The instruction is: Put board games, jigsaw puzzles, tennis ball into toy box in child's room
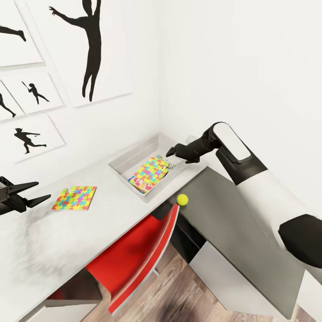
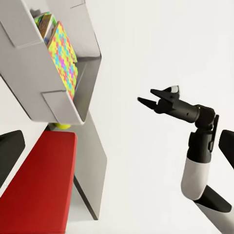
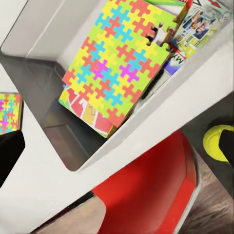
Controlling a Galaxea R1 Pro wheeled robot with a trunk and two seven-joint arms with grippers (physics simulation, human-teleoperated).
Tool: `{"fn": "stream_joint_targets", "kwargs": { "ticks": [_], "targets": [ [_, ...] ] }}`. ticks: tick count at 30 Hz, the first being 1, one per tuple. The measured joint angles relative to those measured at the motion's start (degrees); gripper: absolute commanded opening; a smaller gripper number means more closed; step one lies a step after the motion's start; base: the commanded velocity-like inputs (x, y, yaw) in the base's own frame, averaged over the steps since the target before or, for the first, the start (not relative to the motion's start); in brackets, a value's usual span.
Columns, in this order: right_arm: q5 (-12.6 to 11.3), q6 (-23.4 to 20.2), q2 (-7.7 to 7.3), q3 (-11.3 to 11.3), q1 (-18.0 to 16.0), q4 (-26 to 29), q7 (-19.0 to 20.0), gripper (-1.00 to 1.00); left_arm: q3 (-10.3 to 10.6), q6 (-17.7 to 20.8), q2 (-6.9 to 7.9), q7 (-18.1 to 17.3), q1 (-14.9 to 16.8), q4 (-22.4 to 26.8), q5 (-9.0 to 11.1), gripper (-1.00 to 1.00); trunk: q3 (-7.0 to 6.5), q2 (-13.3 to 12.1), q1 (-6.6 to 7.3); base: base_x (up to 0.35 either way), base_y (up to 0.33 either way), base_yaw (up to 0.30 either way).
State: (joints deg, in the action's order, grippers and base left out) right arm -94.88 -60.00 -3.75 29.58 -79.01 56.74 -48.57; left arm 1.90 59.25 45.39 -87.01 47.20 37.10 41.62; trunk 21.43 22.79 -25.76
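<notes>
The grey toy box [image 1: 129, 157] stands on the table [image 1: 67, 232] near the wall corner. Inside it a jigsaw puzzle [image 1: 151, 172] lies tilted on top of the SKIP-BO board game [image 3: 87, 111], with other game boxes [image 3: 201, 23] beside it. A second jigsaw puzzle [image 1: 74, 198] lies flat on the table to the box's left. The tennis ball [image 1: 182, 199] sits on the dark cabinet by the table's front edge. My right gripper [image 1: 171, 152] hovers open and empty over the box's right end. At the far left my left gripper [image 1: 44, 190] is open, beside the second puzzle.
A red chair [image 1: 134, 255] is tucked under the table just below the toy box and ball. The lower dark grey cabinet section [image 1: 232, 223] runs along the right wall. Silhouette pictures [image 1: 91, 44] hang on the left wall. Wood floor [image 1: 174, 295] shows below.
</notes>
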Motion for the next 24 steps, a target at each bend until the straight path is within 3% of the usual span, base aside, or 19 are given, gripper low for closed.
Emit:
{"fn": "stream_joint_targets", "kwargs": {
  "ticks": [5,12,24],
  "targets": [
    [-0.06,0.00,-0.95,0.19,-0.01,-0.16,-0.01,1.00,0.01,0.00,0.00,-0.01,0.00,0.09,0.03,1.00,0.00,0.02,0.01,-0.111,0.000,0.000],
    [-0.10,0.00,-1.11,0.37,-0.01,-0.31,-0.01,1.00,0.01,0.00,0.00,-0.01,0.01,0.11,0.03,1.00,0.00,0.01,-0.01,-0.130,0.000,0.000],
    [-0.11,0.00,-1.08,4.52,-0.01,-0.32,0.02,1.00,0.01,0.00,0.00,-0.01,0.01,0.12,0.02,1.00,0.00,0.01,0.01,-0.080,0.000,0.000]
  ]
}}
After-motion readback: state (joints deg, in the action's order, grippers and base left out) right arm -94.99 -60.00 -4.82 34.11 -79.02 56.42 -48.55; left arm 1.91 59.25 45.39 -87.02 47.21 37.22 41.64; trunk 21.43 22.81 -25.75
